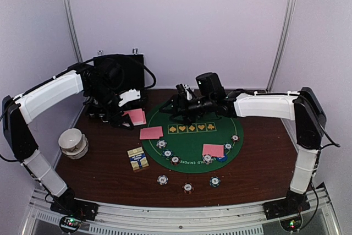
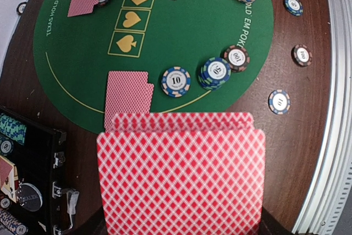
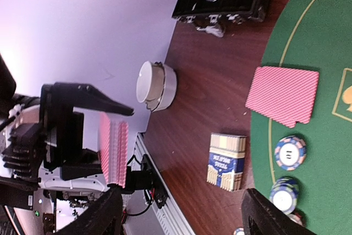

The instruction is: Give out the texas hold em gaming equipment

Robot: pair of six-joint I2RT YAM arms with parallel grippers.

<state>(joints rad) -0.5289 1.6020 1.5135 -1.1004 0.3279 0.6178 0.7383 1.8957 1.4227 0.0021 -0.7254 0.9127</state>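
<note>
Left fingers (image 3: 93, 94): clenched on a deck of pink-backed cards (image 2: 181, 174), which is held edge-up above the counter (image 2: 286, 147) at the left edge of the green mat (image 2: 181, 31). Right fingers (image 3: 269, 213): spread wide, grasping nothing, over the mat's far side. A face-down card pair (image 2: 127, 94) lies on the mat just beyond the deck, with a 10 chip (image 2: 176, 81) beside it.

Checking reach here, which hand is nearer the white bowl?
Left. The left hand, gripping the card deck, hangs back-right of the white bowl; the right hand is farther, over the green mat.
</note>
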